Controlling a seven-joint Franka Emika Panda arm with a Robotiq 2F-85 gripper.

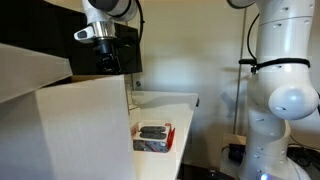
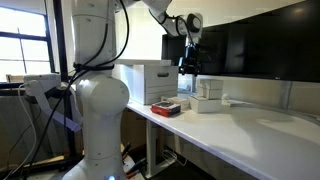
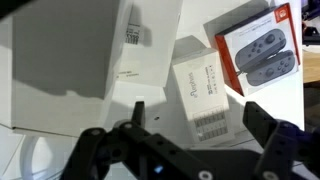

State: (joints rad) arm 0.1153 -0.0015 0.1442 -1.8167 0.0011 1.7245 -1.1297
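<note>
In an exterior view, the black fingers [image 1: 104,62] hang spread wide, empty, above the tall white cardboard box [image 1: 85,130]. In an exterior view, the small white carton [image 2: 208,98] lies below them on the white table [image 2: 250,125]. The wrist view frames the carton [image 3: 200,100] between the fingers, which look wide enough to straddle it. The red-edged controller box [image 3: 258,50] lies just beside.

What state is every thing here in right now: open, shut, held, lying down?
Fingers: spread open, holding nothing, above the boxes.
Small white box: closed, lying flat, untouched.
Red controller box: closed, lying flat on the table, untouched.
Large white box: standing on the table, untouched.
</note>
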